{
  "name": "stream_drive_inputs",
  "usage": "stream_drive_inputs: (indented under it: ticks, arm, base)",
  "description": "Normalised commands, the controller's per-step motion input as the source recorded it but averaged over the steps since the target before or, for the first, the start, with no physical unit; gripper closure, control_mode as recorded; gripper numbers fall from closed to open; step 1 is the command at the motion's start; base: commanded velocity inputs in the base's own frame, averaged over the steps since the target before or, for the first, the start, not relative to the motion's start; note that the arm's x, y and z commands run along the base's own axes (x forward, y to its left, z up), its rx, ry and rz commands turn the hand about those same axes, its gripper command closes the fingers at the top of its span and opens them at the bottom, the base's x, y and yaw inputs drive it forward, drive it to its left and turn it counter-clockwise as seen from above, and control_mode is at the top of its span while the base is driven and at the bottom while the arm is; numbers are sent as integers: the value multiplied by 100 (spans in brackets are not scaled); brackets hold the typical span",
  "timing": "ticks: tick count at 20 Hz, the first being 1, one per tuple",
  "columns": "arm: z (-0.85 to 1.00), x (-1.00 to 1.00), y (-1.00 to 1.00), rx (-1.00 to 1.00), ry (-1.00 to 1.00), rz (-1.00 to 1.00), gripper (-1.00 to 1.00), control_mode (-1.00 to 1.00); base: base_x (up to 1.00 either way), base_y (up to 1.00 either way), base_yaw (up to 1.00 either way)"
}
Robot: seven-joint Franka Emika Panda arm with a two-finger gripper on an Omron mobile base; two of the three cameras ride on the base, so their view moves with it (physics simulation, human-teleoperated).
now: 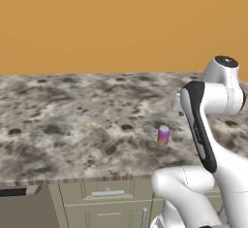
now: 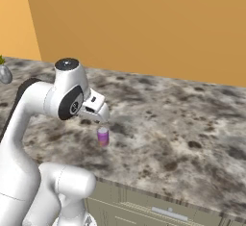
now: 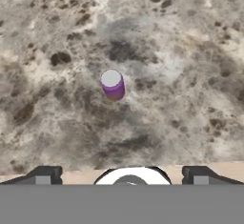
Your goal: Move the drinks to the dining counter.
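A short purple-pink can (image 3: 113, 85) with a silver top stands upright on the marbled top of the dining counter (image 1: 72, 120). The same can (image 1: 163, 135) sits near the counter's front edge, just left of my arm. My gripper (image 2: 100, 118) hangs a little above the can (image 2: 103, 136) and points down at it, apart from it. In the hand view the gripper (image 3: 121, 175) is open, its dark fingertips (image 3: 43, 174) spread wide with nothing between them, and the can lies ahead of them.
An orange wall (image 1: 121, 23) rises behind the counter. Beige-green drawers (image 1: 107, 193) run under the front edge. A small grey vase (image 2: 4, 74) with a green sprig stands at the far left of the right base view.
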Motion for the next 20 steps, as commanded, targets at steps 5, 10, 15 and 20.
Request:
stream_drive_inputs:
  ticks: [5,10,15,20]
  arm:
    - [11,-44,10,0,0,6,-100,-100]
    - [11,-12,46,-7,0,24,-100,-100]
    - [7,-3,14,-4,0,15,-100,100]
    - [0,0,0,0,0,0,-100,100]
  base:
    - [0,0,0]
    - [0,0,0]
    - [-2,0,0]
    - [0,-18,-49]
